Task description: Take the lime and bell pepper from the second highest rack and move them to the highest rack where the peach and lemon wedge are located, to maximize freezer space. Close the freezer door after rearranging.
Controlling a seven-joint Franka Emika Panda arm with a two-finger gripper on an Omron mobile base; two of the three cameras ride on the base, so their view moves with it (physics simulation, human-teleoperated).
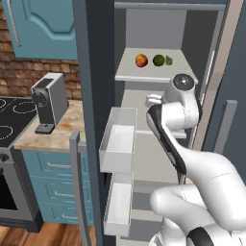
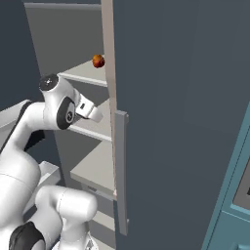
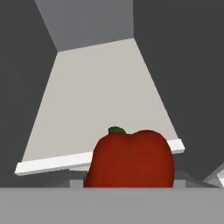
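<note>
A glossy red bell pepper [image 3: 130, 159] with a green stem sits low and close in the hand view, overlapping the front edge of a pale shelf [image 3: 96, 96]. My gripper [image 2: 97, 115] reaches in just above the second highest rack [image 1: 137, 103] and is shut on the pepper; its fingertips are hidden. On the highest rack [image 1: 153, 77] lie the peach [image 1: 141, 60], the dark green lime [image 1: 158, 60] and the small lemon wedge [image 1: 168, 60], side by side. The freezer door [image 1: 93, 72] stands open on the left.
White door bins [image 1: 117, 139] hang on the open door close to the arm's left. The neighbouring door [image 2: 180, 97] with its bar handle [image 2: 120, 166] flanks the right side. A coffee machine [image 1: 48, 101] stands on the counter beside the stove [image 1: 9, 120].
</note>
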